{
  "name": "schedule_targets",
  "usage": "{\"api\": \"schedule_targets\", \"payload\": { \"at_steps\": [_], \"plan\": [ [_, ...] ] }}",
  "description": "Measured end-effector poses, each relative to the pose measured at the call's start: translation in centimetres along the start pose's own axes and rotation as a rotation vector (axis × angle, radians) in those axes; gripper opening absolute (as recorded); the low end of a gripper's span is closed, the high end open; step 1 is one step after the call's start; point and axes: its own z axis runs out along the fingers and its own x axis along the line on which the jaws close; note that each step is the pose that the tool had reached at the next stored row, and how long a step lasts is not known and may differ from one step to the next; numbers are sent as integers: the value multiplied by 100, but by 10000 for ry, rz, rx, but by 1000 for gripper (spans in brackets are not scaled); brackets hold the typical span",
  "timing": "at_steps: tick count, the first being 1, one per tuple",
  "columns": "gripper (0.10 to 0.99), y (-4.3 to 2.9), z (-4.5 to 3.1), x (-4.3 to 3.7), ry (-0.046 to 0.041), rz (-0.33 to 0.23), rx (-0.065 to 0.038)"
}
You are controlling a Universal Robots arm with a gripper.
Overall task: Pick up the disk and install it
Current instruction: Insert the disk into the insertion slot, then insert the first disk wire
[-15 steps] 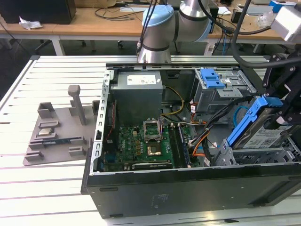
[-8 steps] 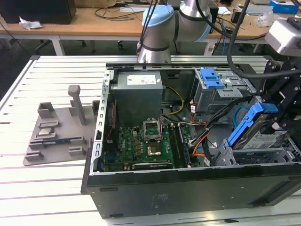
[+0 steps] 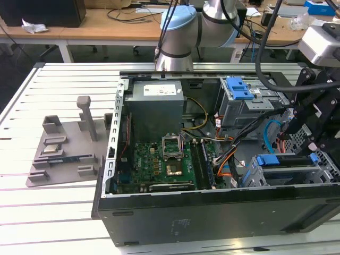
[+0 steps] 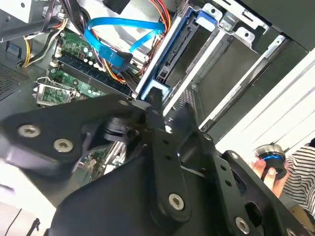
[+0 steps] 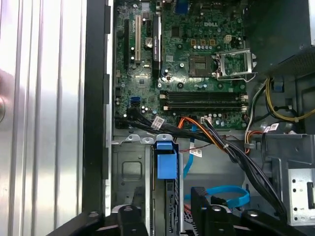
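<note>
Both jaws apart, straddling disk [image 5: 167, 196] in bay [image 5: 130, 167].

Ribbed metal table [image 3: 53, 212], matt black case [image 3: 212, 218]

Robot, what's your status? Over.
Gripper close over the disk. Disk on edge in its bay. Blue cable looped just beside.
</note>
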Motion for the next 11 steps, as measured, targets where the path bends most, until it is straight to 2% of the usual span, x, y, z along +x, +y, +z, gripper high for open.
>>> {"api": "schedule_targets", "payload": {
  "at_steps": [1, 2, 5, 11],
  "plan": [
    [106, 0, 4, 0, -1, 0, 0],
    [106, 0, 6, 0, 0, 1, 0],
    [106, -107, -4, -13, 0, 0, 0],
    [106, -267, -18, -38, 0, 0, -1]
  ]
}}
